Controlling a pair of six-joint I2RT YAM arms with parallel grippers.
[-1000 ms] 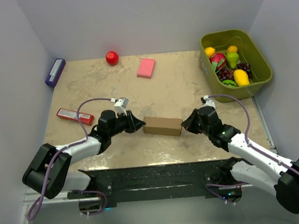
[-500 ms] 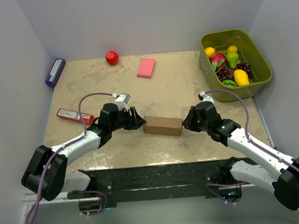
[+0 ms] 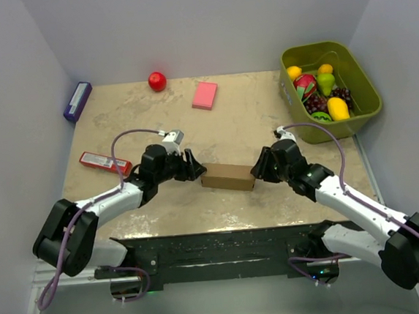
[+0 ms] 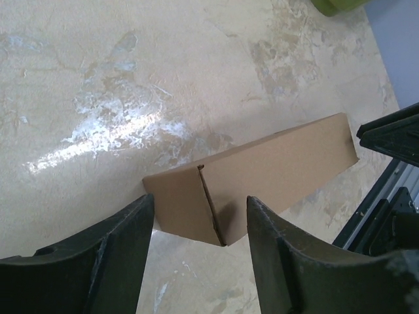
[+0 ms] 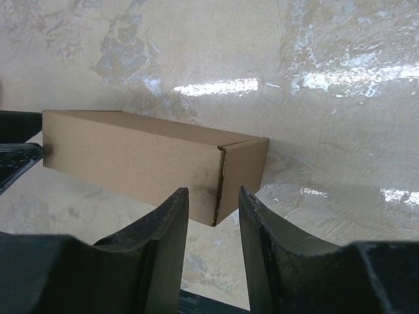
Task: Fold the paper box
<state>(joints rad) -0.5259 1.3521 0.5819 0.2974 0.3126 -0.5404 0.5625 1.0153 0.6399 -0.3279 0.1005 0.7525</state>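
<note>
Top external view: the paper box [image 3: 228, 176], a small rectangular box of plain brown cardboard, lies flat on the worktop [image 3: 264, 115] close to the middle of its near edge. Its long side runs roughly left to right at a slight slant. The left gripper [image 3: 194, 166] sits low at the box's left end and the right gripper [image 3: 256, 169] low at its right end, so the box lies between the two.

In the left wrist view, the dark fingers [image 4: 124, 255] are spread wider than the box's end face and stand one on either side of it. The end face and its corner seam show in the gap. One fingertip is just beside the outer corner of that end, and whether it touches cannot be told. The other fingertip overlaps the long side face in view, with shadow between them. Nothing is pinched.

In the right wrist view, that gripper's fingers [image 5: 157, 255] are parted by a modest gap, and the box's upright corner edge shows through it. Their tips are just short of the cardboard, and contact cannot be told. The box rests on the worktop.
</note>
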